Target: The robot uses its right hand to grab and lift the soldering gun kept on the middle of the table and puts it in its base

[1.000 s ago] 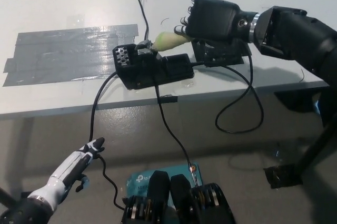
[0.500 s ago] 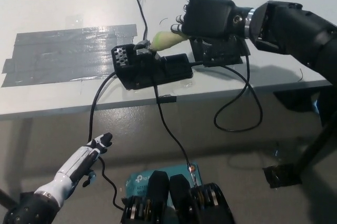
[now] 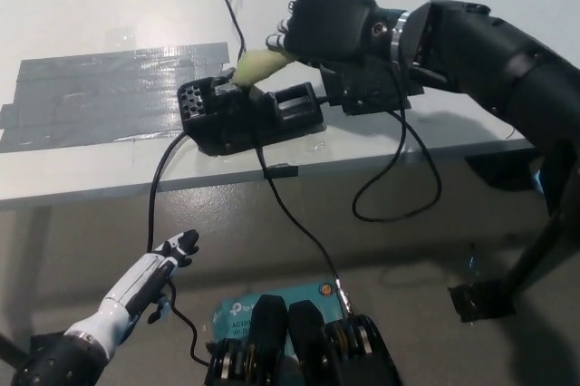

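Right hand [image 3: 331, 24] is closed around the yellow-handled soldering gun [image 3: 256, 64], gripping its rear end. The front of the gun now lies on top of the black base [image 3: 245, 116], apparently entering the holder; the tip itself is hidden.

Compared with a second ago, hand and gun sit further toward picture left and slightly higher in frame. The base, the grey tape patch [image 3: 109, 96] and the table edge [image 3: 109, 188] have shifted the same way, so only part of this is camera movement. Relative to the base, the gun handle appears further left and slightly higher than before; the change is small.

Left hand [image 3: 145, 282] rests below the table edge at lower left, fingers loosely extended, holding nothing. It has moved up slightly over the second.

Assessment: the task is in its final stage, seating the gun. Release is not yet done. The cable [image 3: 290, 223] trailing off the base could snag on withdrawal.
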